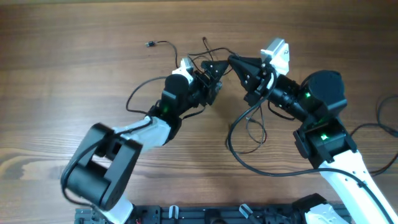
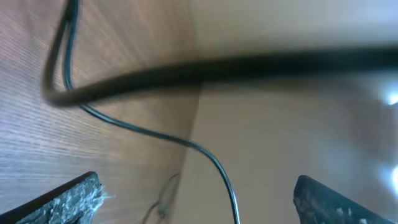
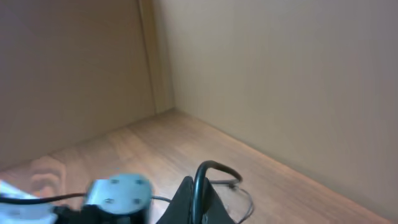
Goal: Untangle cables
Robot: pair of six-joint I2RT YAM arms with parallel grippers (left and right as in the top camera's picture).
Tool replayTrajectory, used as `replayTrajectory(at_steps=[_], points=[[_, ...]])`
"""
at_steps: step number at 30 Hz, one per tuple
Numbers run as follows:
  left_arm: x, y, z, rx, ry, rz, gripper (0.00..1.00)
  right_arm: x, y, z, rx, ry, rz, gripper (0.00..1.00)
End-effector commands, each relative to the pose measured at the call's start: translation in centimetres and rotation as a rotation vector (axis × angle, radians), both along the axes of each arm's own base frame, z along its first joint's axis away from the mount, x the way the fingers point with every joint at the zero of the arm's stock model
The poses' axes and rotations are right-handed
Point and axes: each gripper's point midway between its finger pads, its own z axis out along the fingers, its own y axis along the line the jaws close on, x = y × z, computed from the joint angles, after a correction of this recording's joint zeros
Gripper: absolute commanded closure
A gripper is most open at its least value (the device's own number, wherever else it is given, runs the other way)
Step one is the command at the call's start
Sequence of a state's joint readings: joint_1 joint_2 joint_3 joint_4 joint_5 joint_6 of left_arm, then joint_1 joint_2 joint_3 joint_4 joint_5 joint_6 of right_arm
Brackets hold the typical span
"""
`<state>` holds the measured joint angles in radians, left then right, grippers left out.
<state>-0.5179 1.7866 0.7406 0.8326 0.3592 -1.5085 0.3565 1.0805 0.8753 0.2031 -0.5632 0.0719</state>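
The left hand (image 1: 210, 76) is wide open, its two fingers (image 2: 71, 198) far apart and gripping nothing. One thin cord of the cables (image 2: 214, 162) runs between them without touching either, above the wooden surface (image 1: 74, 74). The right hand (image 1: 233, 60), almost tip to tip with the left hand, is pinched tight on a loop of the cables. The rest of the bunch lies just beyond the left hand. One plug end (image 1: 150, 43) sits farther out, beyond the left hand and to its left.
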Motion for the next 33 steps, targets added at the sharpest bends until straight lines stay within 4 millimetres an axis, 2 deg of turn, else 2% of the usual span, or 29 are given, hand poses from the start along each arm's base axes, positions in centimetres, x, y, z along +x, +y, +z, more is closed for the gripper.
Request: replayTrajectory(at_steps=[1,3,6,8,9,12,13,14,16,18,19,20,21,23,24,26,30,31,33], points=[[0.7,-0.9,-3.5,-0.09,0.189,0.059,0.0,-1.7,1.0,0.5,0.011,0.003,0.114,0.96],[1.1,-2.4,-2.4,-0.12,0.143,0.041,0.0,-1.8,1.1,-0.1,0.003,0.03,0.12,0.96],[1.1,-4.6,-0.9,-0.136,0.106,0.025,0.17,-2.2,1.6,-0.3,0.0,0.044,0.136,0.96],[1.1,-5.5,-0.2,-0.141,0.086,0.039,0.19,-2.7,2.2,-0.4,-0.002,0.049,0.157,0.96],[1.1,-5.9,0.0,-0.138,0.075,0.06,0.28,-3.1,2.6,-0.6,-0.004,0.055,0.172,0.96],[0.5,-6.6,-0.5,-0.121,0.082,0.067,0.68,-3.8,3.4,-0.8,-0.009,0.067,0.202,0.96],[0.1,-7.0,-0.5,-0.101,0.059,0.05,0.77,-4.0,3.6,-1.0,-0.012,0.074,0.207,0.96],[0.0,-7.1,-0.5,-0.077,0.032,0.037,0.94,-4.0,3.6,-1.1,-0.015,0.081,0.207,0.96],[0.0,-7.0,-0.9,-0.024,-0.007,0.019,0.96,-3.6,3.4,-1.2,-0.022,0.072,0.185,0.96],[-1.2,-6.7,-3.4,0.136,-0.05,-0.132,0.96,-1.2,1.3,-0.9,-0.025,0.058,0.004,0.96],[-1.9,-6.1,-5.1,0.196,-0.022,-0.196,0.96,-0.5,0.4,-0.6,-0.023,0.048,-0.05,0.96],[-2.5,-5.2,-7.0,0.251,0.034,-0.245,0.96,0.5,-1.4,0.2,-0.035,0.007,-0.146,0.96],[-3.4,-3.1,-9.8,0.325,0.139,-0.286,0.96,1.7,-3.8,1.2,-0.046,-0.036,-0.255,0.96],[-4.2,-0.1,-12.4,0.404,0.237,-0.318,0.96,3.7,-7.9,2.8,-0.043,-0.071,-0.431,0.96],[-4.7,2.3,-13.8,0.458,0.288,-0.337,0.96,4.9,-11.2,4.2,-0.035,-0.09,-0.561,0.96],[-5.2,5.3,-15.2,0.521,0.344,-0.342,0.96,6.0,-15.0,6.1,-0.023,-0.121,-0.69,0.96],[-6.7,11.0,-17.4,0.604,0.498,-0.325,0.96,7.7,-23.5,12.7,-0.011,-0.194,-0.912,0.96],[-6.9,12.1,-17.6,0.606,0.532,-0.315,0.96,8.4,-26.0,14.8,-0.041,-0.207,-0.974,0.96],[-6.8,13.1,-17.7,0.613,0.534,-0.312,0.96,9.6,-28.8,17.8,-0.128,-0.243,-1.041,0.96]])
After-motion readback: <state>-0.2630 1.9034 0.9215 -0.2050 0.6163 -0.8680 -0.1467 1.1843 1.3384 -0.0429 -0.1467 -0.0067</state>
